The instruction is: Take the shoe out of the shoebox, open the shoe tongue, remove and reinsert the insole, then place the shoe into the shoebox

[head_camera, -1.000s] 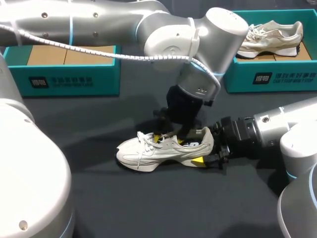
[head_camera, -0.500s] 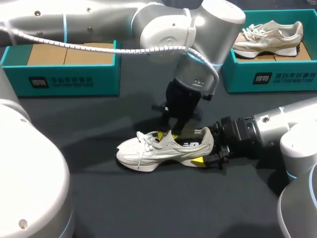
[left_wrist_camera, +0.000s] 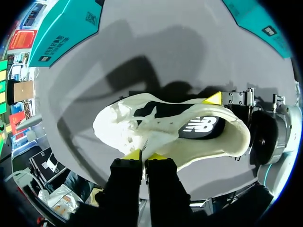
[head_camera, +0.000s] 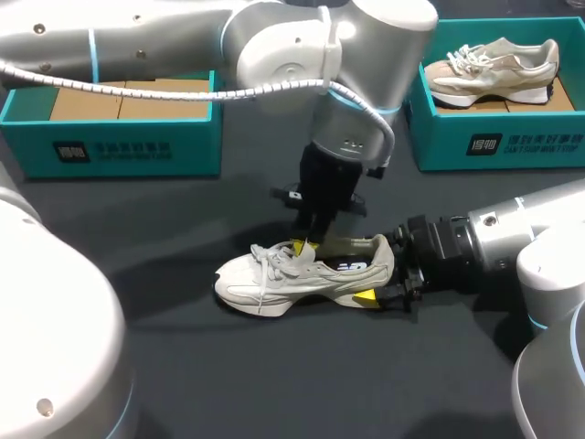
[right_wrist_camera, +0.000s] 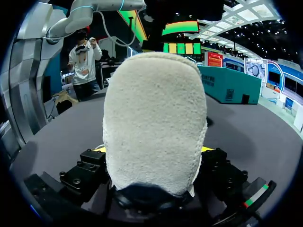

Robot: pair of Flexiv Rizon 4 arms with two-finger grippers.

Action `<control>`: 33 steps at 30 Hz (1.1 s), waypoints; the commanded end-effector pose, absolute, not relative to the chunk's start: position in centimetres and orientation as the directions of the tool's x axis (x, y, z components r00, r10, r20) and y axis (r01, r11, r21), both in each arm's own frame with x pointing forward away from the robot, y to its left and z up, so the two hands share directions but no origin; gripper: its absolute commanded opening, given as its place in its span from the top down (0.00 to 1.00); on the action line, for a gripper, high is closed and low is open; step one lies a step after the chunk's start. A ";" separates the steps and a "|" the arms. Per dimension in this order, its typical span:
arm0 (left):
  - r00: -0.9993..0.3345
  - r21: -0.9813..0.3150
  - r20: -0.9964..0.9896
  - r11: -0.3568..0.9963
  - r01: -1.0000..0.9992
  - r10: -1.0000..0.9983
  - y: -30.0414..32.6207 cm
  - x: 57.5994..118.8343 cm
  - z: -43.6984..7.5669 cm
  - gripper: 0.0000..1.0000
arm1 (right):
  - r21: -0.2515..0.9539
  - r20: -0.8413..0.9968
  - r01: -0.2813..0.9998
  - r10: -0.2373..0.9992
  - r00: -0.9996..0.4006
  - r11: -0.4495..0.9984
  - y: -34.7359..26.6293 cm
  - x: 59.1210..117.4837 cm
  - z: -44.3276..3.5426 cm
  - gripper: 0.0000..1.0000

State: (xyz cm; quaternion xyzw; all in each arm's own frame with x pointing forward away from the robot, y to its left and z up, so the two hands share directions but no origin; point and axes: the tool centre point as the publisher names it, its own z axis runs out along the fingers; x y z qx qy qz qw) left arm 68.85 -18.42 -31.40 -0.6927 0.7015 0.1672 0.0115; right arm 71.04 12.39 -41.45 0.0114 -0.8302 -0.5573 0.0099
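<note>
One step of four looks done: shoe (head_camera: 302, 277) is out of its box and sits upright on the worktop (head_camera: 183, 366), toe toward my left, between the two shoeboxes and well apart from both.

Right end effector (right_wrist_camera: 152, 150) is clamped on the heel from both sides. The heel counter fills its wrist view, with a yellow tip showing at each flank. It looks like it's there to anchor the shoe.

Left end effector (left_wrist_camera: 144, 155) comes down from above at the front of the shoe's opening, just behind the laces. Its tips are nearly together and pinched on a thin edge of fabric that I read as the tongue (left_wrist_camera: 143, 142). I can't be fully sure it isn't the collar edge.

My read is that tongue opening is the step in hand and isn't finished, since the opening doesn't look spread wide.

Insole (left_wrist_camera: 201, 126) lies flat inside the shoe, dark, visible through the opening, so I judge it hasn't been removed.

That leaves finishing the tongue, pulling the insole, reseating it and boxing the shoe.

Left shoebox (head_camera: 119, 151) shows its bare cardboard floor and is the likely destination. Right shoebox (head_camera: 494, 142) holds a second shoe (head_camera: 494, 69).
</note>
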 end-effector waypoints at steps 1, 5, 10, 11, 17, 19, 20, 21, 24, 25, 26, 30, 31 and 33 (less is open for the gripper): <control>0.016 0.199 -0.075 -0.030 -0.980 -0.997 -14.2 68.6 -30.2 1.00 | 0.925 0.004 -0.007 -0.028 -1.000 0.381 12.6 71.0 -41.7 1.00; 0.050 0.186 -0.011 -0.051 -0.981 -0.999 -12.6 68.4 -29.7 1.00 | 0.925 0.004 -0.007 -0.028 -1.000 0.381 12.6 71.0 -41.7 1.00; 0.072 0.168 0.029 -0.066 -0.984 -0.997 -11.4 67.9 -29.1 1.00 | 0.925 0.004 -0.007 -0.028 -1.000 0.381 12.6 71.0 -41.7 1.00; 0.075 0.164 0.033 -0.068 -0.984 -0.997 -11.1 67.8 -29.0 1.00 | 0.925 0.004 -0.007 -0.028 -1.000 0.381 12.6 71.0 -41.7 1.00; 0.100 0.153 0.029 -0.094 -0.984 -0.995 -10.1 67.1 -29.1 1.00 | 0.925 0.004 -0.007 -0.028 -1.000 0.381 12.6 71.0 -41.7 1.00; 0.113 0.154 0.026 -0.108 -0.982 -0.993 -9.8 67.1 -29.3 1.00 | 0.925 0.004 -0.007 -0.028 -1.000 0.381 12.6 71.0 -41.7 1.00; 0.117 0.160 0.024 -0.112 -0.981 -0.993 -9.5 67.1 -29.4 1.00 | 0.925 0.004 -0.007 -0.028 -1.000 0.381 12.6 71.0 -41.7 1.00; 0.126 0.165 0.019 -0.121 -0.979 -0.992 -9.3 67.1 -29.6 1.00 | 0.925 0.004 -0.007 -0.028 -1.000 0.381 12.6 71.0 -41.7 1.00; 0.137 0.193 0.001 -0.134 -0.972 -0.991 -8.5 67.5 -30.3 1.00 | 0.925 0.004 -0.007 -0.028 -1.000 0.381 12.6 71.0 -41.7 1.00; 0.148 0.193 -0.009 -0.147 -0.970 -0.989 -8.3 67.7 -30.5 1.00 | 0.925 0.004 -0.007 -0.028 -1.000 0.381 12.6 71.0 -41.7 1.00; 0.153 0.201 -0.016 -0.153 -0.968 -0.988 -8.1 67.8 -30.7 1.00 | 0.925 0.004 -0.007 -0.028 -1.000 0.381 12.6 71.0 -41.7 1.00; 0.166 0.212 -0.031 -0.169 -0.963 -0.986 -7.1 68.1 -31.4 1.00 | 0.925 0.004 -0.007 -0.028 -1.000 0.381 12.6 71.0 -41.7 1.00; 0.167 0.214 -0.037 -0.171 -0.962 -0.985 -7.0 68.1 -31.6 1.00 | 0.925 0.004 -0.007 -0.028 -1.000 0.381 12.6 71.0 -41.7 1.00; 0.169 0.215 -0.054 -0.177 -0.960 -0.984 -6.8 68.2 -32.0 1.00 | 0.925 0.004 -0.007 -0.028 -1.000 0.381 12.6 71.0 -41.7 1.00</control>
